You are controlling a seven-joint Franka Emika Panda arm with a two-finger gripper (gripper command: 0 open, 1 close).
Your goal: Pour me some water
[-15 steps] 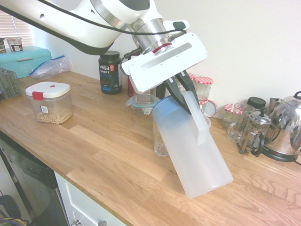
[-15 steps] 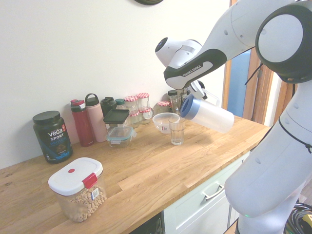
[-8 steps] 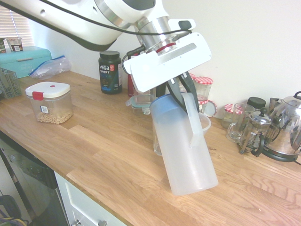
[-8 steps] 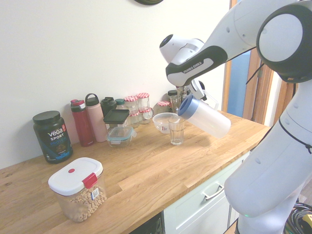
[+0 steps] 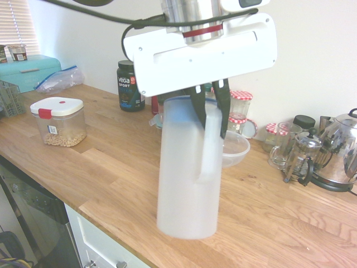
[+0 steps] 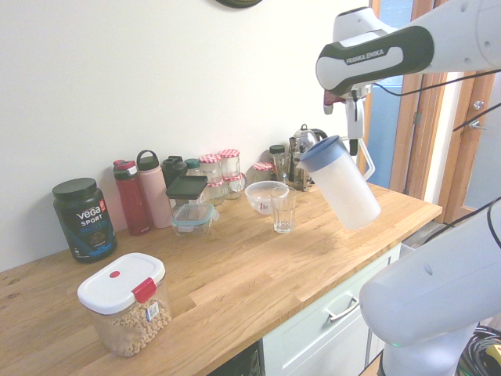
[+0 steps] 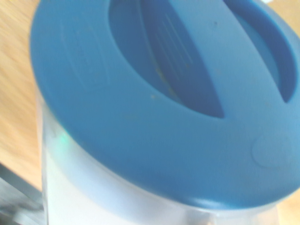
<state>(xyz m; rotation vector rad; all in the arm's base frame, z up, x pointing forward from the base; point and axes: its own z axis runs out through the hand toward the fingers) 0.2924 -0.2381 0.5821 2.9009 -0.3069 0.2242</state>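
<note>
Your gripper (image 5: pixel 211 114) is clamped on the side handle of the jug (image 5: pixel 187 167), its dark fingers (image 5: pixel 198 109) pinching the top of the handle just below the white hand. The jug hangs clear of the wooden surface (image 5: pixel 111 167). In the first exterior view it looks nearly upright; in the second exterior view the jug (image 6: pixel 340 182) is plainly tilted, its blue lid (image 6: pixel 322 152) toward the glass and its base swung out toward the front edge of the surface (image 6: pixel 258 266). The water itself cannot be made out through the frosted wall.

The wrist view is filled by the blue lid (image 7: pixel 164 93), with the frosted body of the jug (image 7: pixel 70 187) beneath it and a strip of the surface (image 7: pixel 16 93) at one side.

The drinking glass (image 6: pixel 284 210) stands on the surface well apart from the jug, just in front of a clear bowl (image 6: pixel 264 196). Whether it holds any liquid cannot be told.

Along the wall you see a black tub (image 6: pixel 84 218), a red bottle (image 6: pixel 131 197), a pink bottle (image 6: pixel 153 190), a lidded food box (image 6: pixel 193 216) and red-capped jars (image 6: pixel 219 174). A cereal container (image 6: pixel 125 304) with a white lid sits near the front edge. In the first exterior view, a French press (image 5: pixel 301 159) and a kettle (image 5: pixel 340 153) stand at the far right.
</note>
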